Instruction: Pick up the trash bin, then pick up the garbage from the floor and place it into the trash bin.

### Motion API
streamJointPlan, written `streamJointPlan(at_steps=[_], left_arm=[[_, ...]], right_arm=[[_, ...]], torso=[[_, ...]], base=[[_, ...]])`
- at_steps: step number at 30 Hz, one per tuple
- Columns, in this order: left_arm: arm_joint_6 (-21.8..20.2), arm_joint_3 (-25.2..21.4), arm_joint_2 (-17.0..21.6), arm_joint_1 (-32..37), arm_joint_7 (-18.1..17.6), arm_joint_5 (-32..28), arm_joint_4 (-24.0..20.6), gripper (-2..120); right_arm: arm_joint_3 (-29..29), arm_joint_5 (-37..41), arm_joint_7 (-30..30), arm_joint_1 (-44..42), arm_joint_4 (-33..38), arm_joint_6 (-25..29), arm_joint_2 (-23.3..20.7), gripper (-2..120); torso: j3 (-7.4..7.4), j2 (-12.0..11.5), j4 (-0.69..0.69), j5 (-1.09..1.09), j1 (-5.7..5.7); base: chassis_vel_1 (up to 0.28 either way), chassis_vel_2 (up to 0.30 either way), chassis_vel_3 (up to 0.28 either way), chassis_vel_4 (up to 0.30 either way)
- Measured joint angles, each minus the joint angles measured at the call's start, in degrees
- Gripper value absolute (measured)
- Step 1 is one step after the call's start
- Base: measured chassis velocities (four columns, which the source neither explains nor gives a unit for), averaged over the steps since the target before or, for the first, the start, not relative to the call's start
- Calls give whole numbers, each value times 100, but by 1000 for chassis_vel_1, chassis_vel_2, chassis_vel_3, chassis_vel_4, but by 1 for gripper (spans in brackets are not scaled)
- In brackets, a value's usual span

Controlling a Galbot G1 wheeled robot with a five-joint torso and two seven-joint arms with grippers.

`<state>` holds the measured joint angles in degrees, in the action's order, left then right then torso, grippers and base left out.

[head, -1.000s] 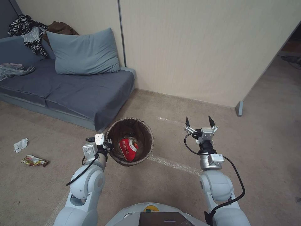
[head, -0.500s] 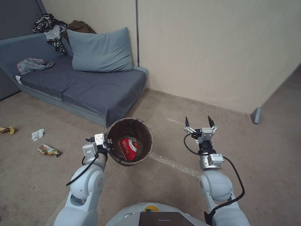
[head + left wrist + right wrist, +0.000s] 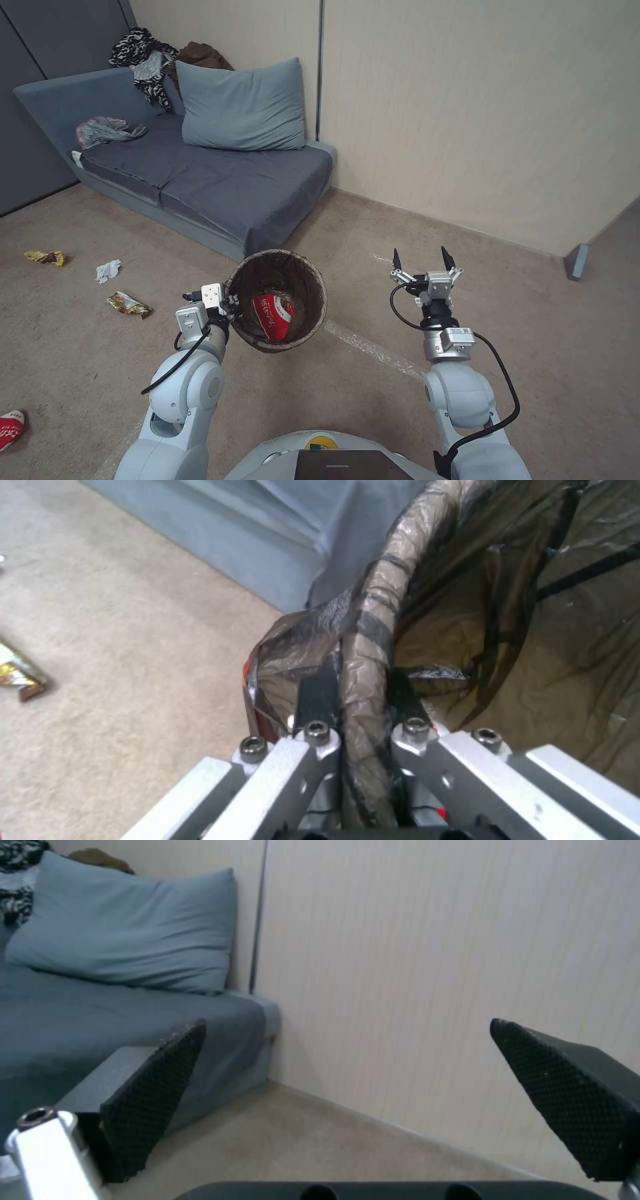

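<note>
Bin [image 3: 309,313], rim in left pincer [image 3: 231,308], holds crushed red cup [image 3: 272,316].

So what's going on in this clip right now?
The left pincer is clamped on the rim of the trash bin, holding it off the floor with a red-and-white cup inside. The right pincer is open and empty. A wrapper and tissue lie on the carpet by the sofa.
</note>
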<state>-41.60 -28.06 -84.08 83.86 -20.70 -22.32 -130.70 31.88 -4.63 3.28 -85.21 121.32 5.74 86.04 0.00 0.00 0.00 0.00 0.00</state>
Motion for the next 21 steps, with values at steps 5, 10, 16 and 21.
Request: streamJointPlan(at_steps=[5,10,16,21], left_arm=[[2,6,0,2,0,2,-2,2],[5,15,-2,5,0,3,-1,2],[9,13,-4,4,0,2,-2,2],[13,8,-3,4,-1,-2,-6,2]], right_arm=[[0,-2,-2,0,10,0,-5,100],[0,-6,-2,-9,12,-1,-10,100],[-19,-10,-3,6,13,-17,-20,100],[-45,-19,-3,16,15,-36,-22,100]], torso=[[0,0,0,0,0],[0,0,0,0,0],[0,0,0,0,0],[0,0,0,0,0]], base=[[51,51,40,46],[25,30,24,38],[43,41,39,36],[55,55,50,52]])
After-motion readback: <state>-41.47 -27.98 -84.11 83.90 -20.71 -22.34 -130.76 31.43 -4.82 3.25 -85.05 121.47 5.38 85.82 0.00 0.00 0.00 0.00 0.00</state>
